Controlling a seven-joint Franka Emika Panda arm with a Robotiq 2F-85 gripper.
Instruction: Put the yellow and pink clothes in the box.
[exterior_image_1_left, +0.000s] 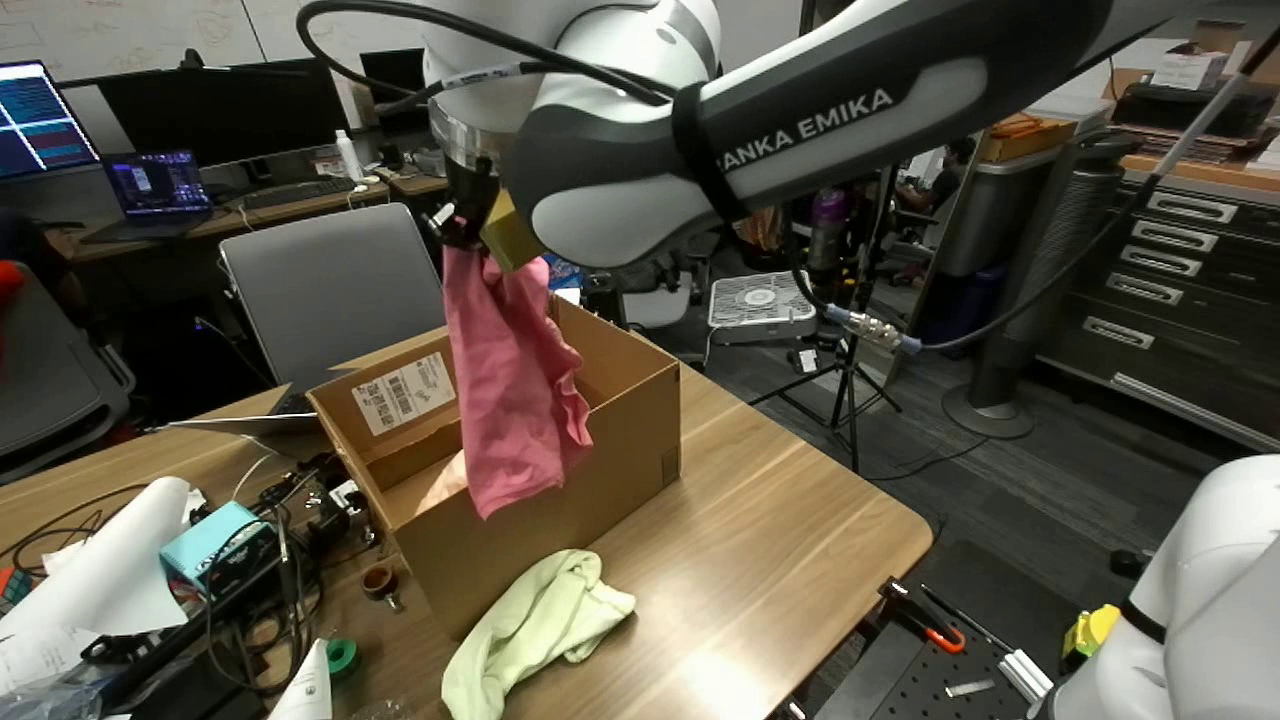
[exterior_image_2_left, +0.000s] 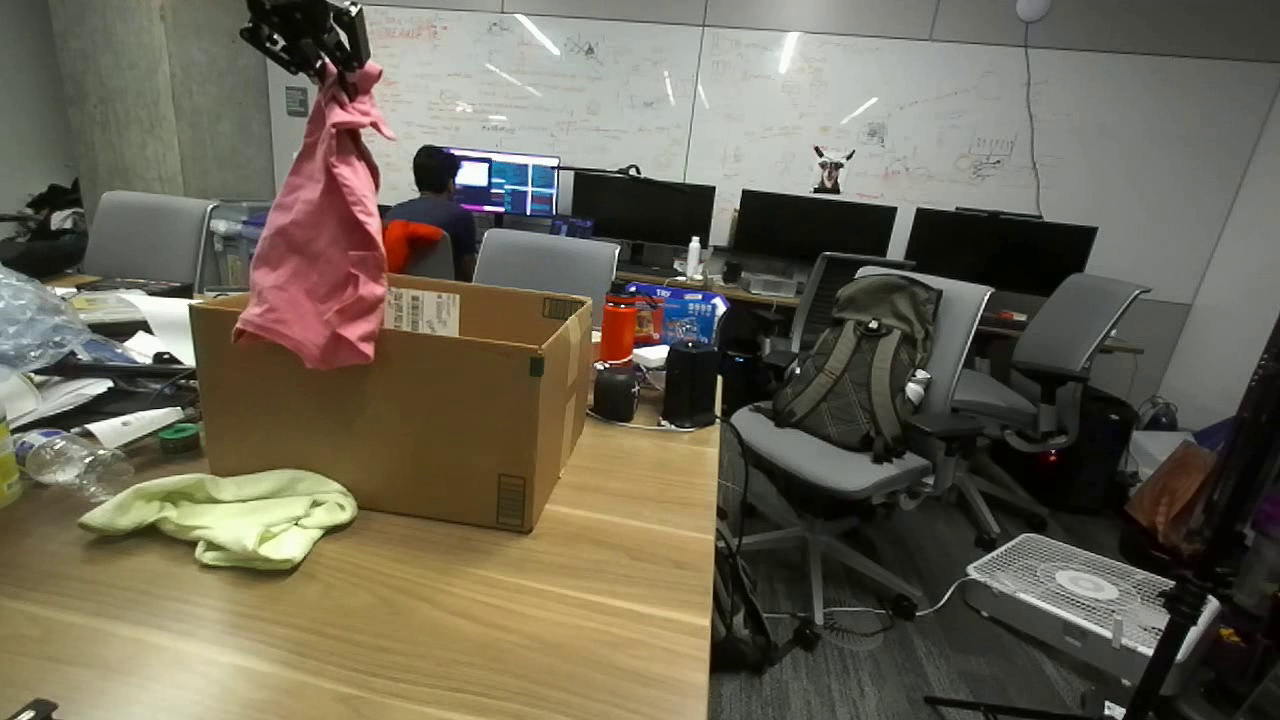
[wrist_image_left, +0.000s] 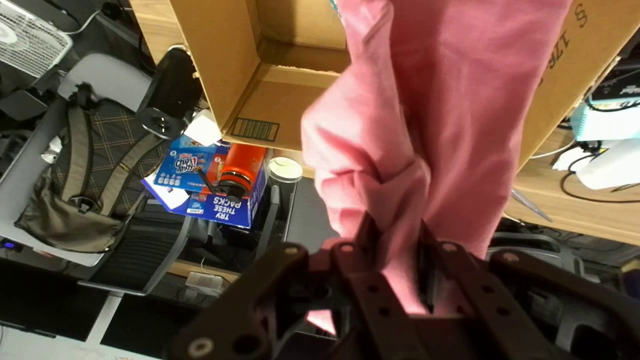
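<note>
My gripper (wrist_image_left: 397, 240) is shut on the pink cloth (wrist_image_left: 465, 115), whose folds are pinched between the fingers. In both exterior views the cloth (exterior_image_1_left: 515, 390) (exterior_image_2_left: 325, 240) hangs down from the gripper (exterior_image_1_left: 465, 238) (exterior_image_2_left: 342, 82) at the cardboard box. Its lower end overlaps the near wall of the box (exterior_image_1_left: 625, 435) (exterior_image_2_left: 440, 420); I cannot tell whether they touch. The box stands open at the top, a white label on an inner wall. Something pale peach (exterior_image_1_left: 445, 480) shows inside, mostly hidden. A pale yellow-green cloth can be made out; it is on the table.
The pale yellow-green cloth (exterior_image_1_left: 545, 620) (exterior_image_2_left: 240, 515) lies on the table against the box's near side. Cables, paper and a teal box (exterior_image_1_left: 215, 540) clutter the table beside it. An orange bottle (exterior_image_2_left: 618, 325) and a black cylinder (exterior_image_2_left: 690, 385) stand behind the box.
</note>
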